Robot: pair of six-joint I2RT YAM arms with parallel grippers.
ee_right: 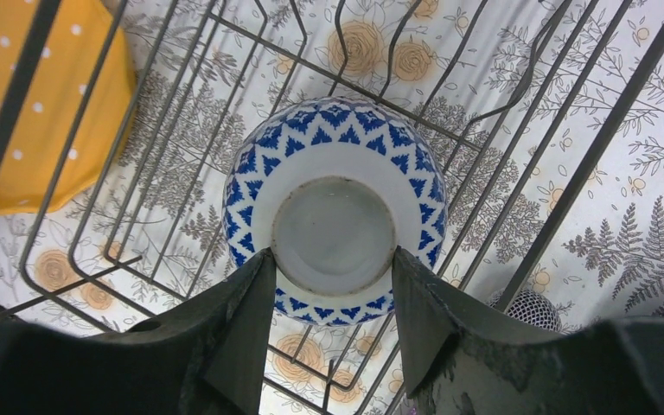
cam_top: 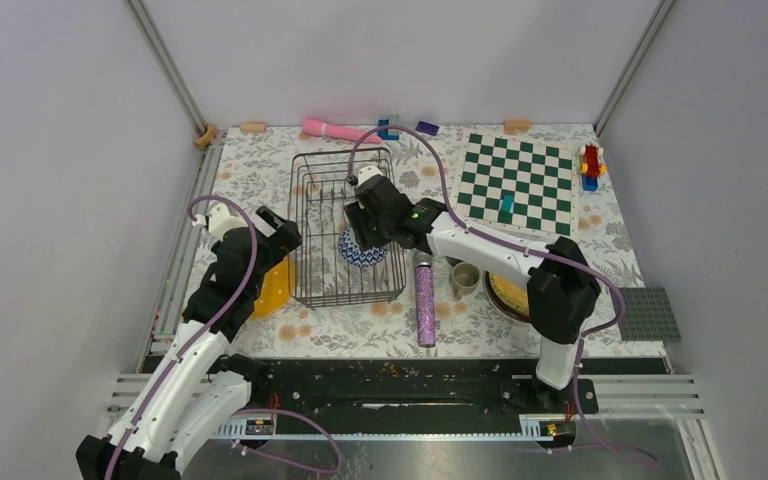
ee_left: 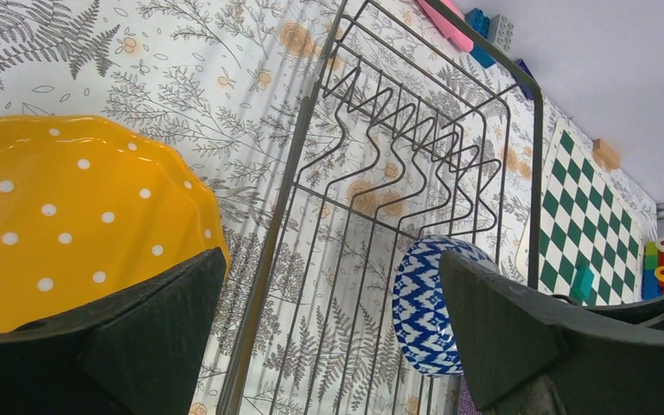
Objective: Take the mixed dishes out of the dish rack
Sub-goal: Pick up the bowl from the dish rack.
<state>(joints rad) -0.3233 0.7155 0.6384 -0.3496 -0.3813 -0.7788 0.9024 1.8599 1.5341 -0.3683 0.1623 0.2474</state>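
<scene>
The dish rack (cam_top: 322, 200) is a black wire basket at the middle of the table. The blue-and-white patterned bowl (cam_top: 360, 252) lies upside down at the rack's near right; it is the only dish I see inside. My right gripper (cam_top: 365, 218) reaches into the rack. In the right wrist view its fingers (ee_right: 251, 303) close on either side of the bowl's white foot ring (ee_right: 333, 220). My left gripper (cam_top: 278, 240) is open and empty beside the rack's left edge, above a yellow dotted plate (ee_left: 60, 207) on the table. The bowl also shows in the left wrist view (ee_left: 424, 303).
A glittery purple cylinder (cam_top: 425, 300) lies right of the rack. A small greyish cup (cam_top: 465, 278) and stacked plates (cam_top: 508, 292) sit beyond it, partly under the right arm. The green-white chessboard (cam_top: 520, 180) is at back right, a pink object (cam_top: 335, 129) at the back edge.
</scene>
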